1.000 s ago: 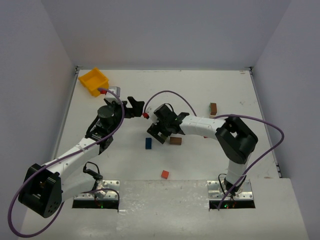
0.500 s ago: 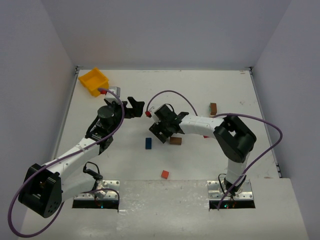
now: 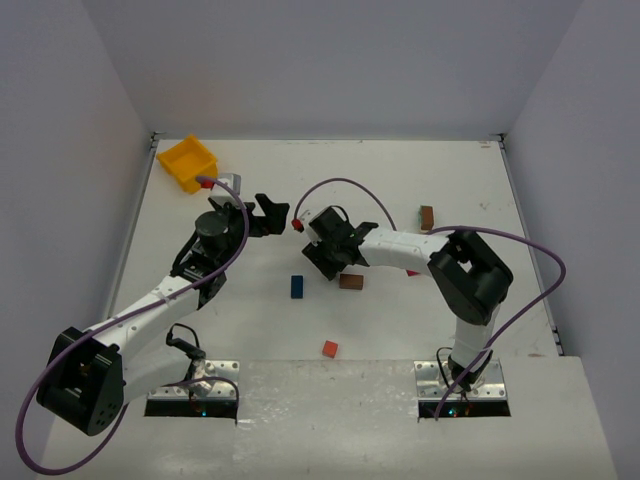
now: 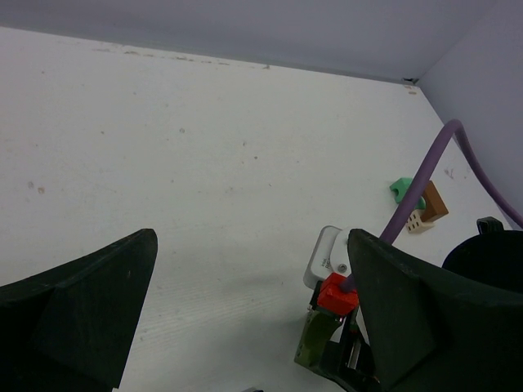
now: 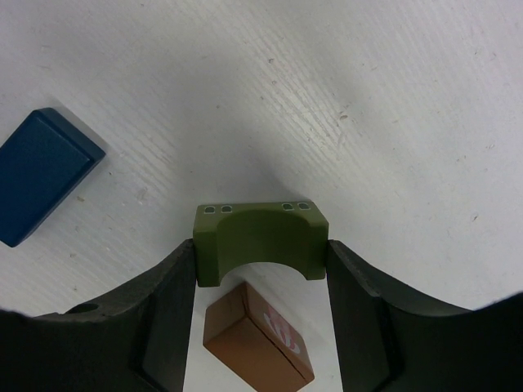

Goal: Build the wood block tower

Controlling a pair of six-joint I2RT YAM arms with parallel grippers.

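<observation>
My right gripper (image 5: 261, 255) is shut on a dark green arch block (image 5: 261, 238), one finger pressed to each end, the arch's opening facing the camera. Beneath it on the white table lies a brown block (image 5: 257, 343) with a red-and-white mark. A blue block (image 5: 41, 175) lies to the left. From above, the right gripper (image 3: 322, 262) sits between the blue block (image 3: 297, 287) and the brown block (image 3: 351, 281). My left gripper (image 3: 270, 215) hangs open and empty just left of the right wrist. Some blocks lie apart, and a started wood block tower stands at the back right.
A yellow bin (image 3: 189, 162) stands at the back left. An orange-red block (image 3: 329, 348) lies near the front edge. At the back right, a teal block (image 4: 406, 190), a brown one (image 4: 433, 204) and a pale one (image 4: 418, 219) sit close together. The right arm's purple cable (image 3: 345, 188) arcs overhead.
The right gripper's jaws have closed from wide open onto the green arch, and its wrist has shifted slightly away from the front. The left arm has not moved.
</observation>
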